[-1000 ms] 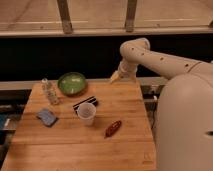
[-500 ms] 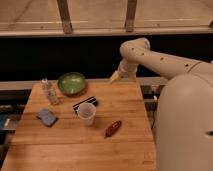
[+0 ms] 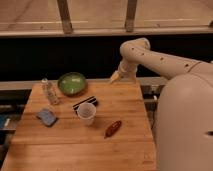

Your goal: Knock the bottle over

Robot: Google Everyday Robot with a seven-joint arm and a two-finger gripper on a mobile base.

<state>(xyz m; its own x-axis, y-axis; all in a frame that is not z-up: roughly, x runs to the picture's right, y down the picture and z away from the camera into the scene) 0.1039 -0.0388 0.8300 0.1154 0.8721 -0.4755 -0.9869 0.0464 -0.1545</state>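
The bottle (image 3: 49,92) is slim, clear and ribbed with a pale cap. It stands upright near the left back of the wooden table (image 3: 70,145), just left of a green bowl (image 3: 72,83). My gripper (image 3: 115,76) hangs at the end of the white arm over the table's back edge, right of the bowl and well away from the bottle. A translucent white cup (image 3: 86,113) stands near the table's middle.
A dark flat packet (image 3: 85,103) lies behind the cup. A blue sponge (image 3: 47,117) lies at the left. A reddish-brown oblong object (image 3: 113,128) lies right of the cup. A dark wall and a rail run behind the table.
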